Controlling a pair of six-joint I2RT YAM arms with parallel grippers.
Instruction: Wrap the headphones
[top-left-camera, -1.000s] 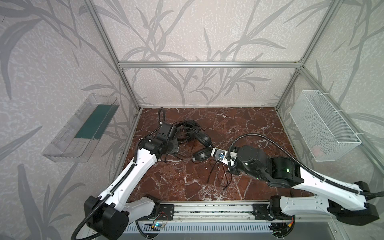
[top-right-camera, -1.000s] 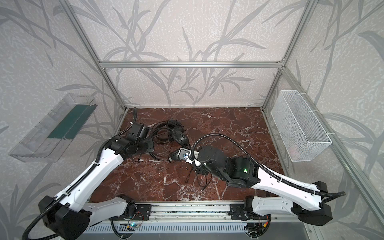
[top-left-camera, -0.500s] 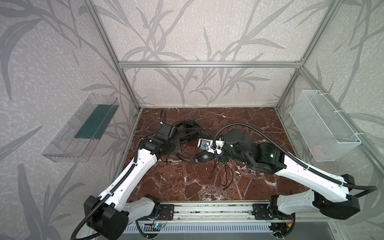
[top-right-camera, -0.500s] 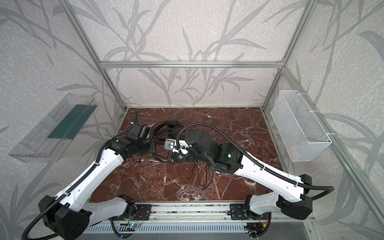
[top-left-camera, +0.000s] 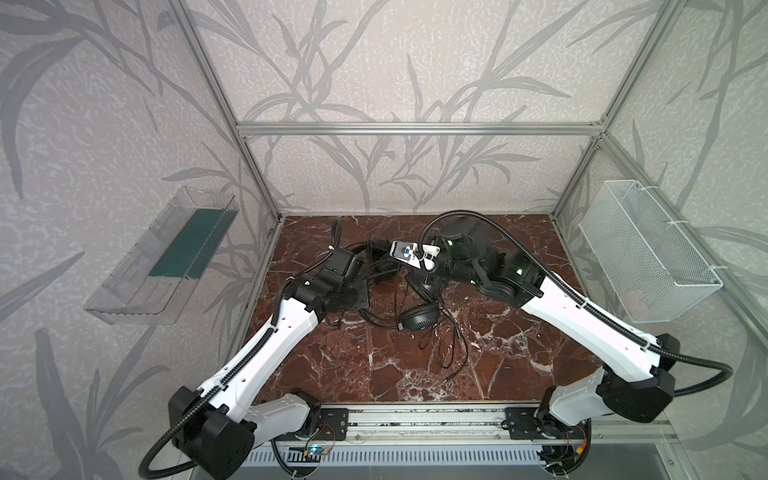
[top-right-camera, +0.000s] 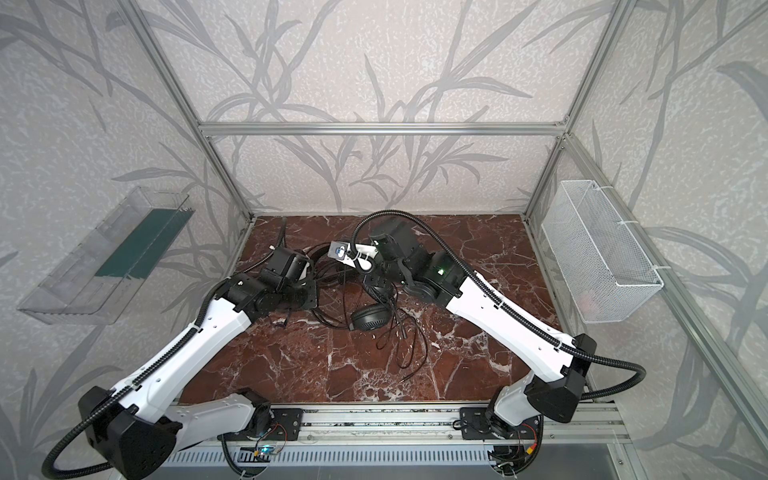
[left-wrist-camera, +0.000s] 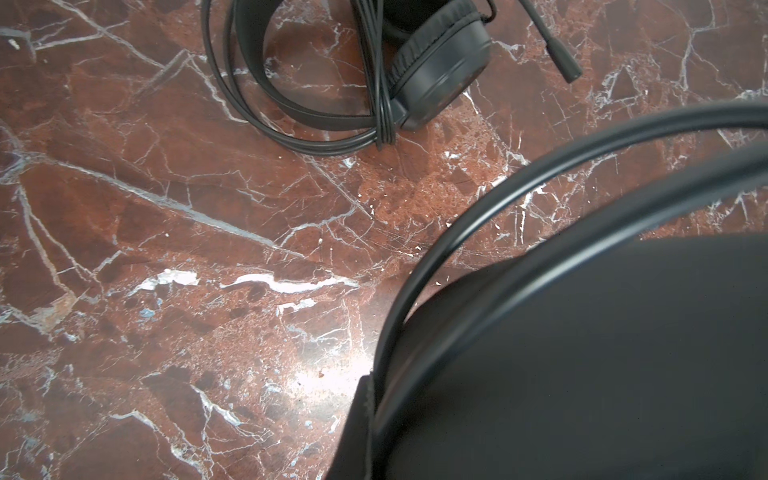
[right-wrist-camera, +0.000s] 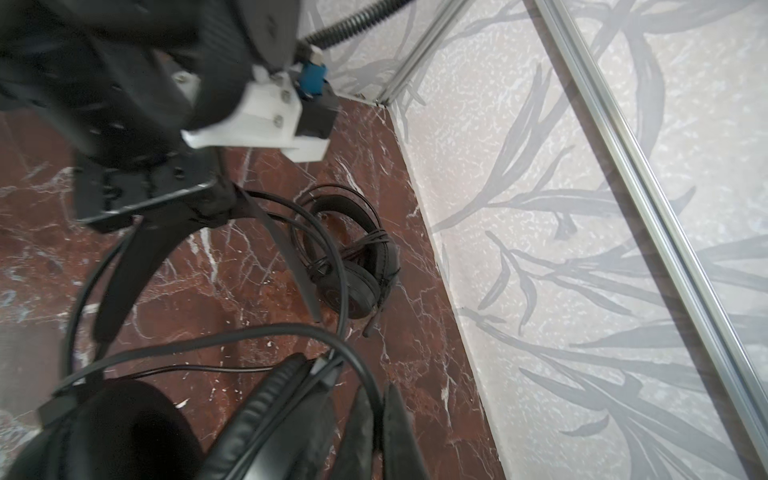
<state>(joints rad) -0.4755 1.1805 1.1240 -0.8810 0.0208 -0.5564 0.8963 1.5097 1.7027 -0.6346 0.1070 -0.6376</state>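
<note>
Two black headphones are here, one on the marble floor and one held in the air. One headset (right-wrist-camera: 353, 266), bound with its own cable, rests by the back wall (left-wrist-camera: 432, 62). The other has an earcup (top-left-camera: 417, 319) hanging in the air and a second earcup (right-wrist-camera: 270, 415) beside my right gripper. My left gripper (left-wrist-camera: 374, 415) is shut on its wire headband (left-wrist-camera: 457, 216); the right wrist view shows that gripper (right-wrist-camera: 220, 203) too. My right gripper (right-wrist-camera: 378, 436) is shut on the thin cable (right-wrist-camera: 291, 330), which arcs over the headset. In both top views the grippers meet at centre-back, left (top-left-camera: 368, 291) and right (top-right-camera: 374, 286).
Loose cable loops (top-left-camera: 449, 345) trail toward the front, ending in a plug (top-left-camera: 451, 376). A white wire basket (top-left-camera: 648, 257) hangs on the right wall and a clear tray (top-left-camera: 166, 257) on the left. The back wall stands close behind the bound headset.
My right arm has moved a little toward the back, carrying the cable up and over the headset. The left arm has stayed put, holding the headband.
</note>
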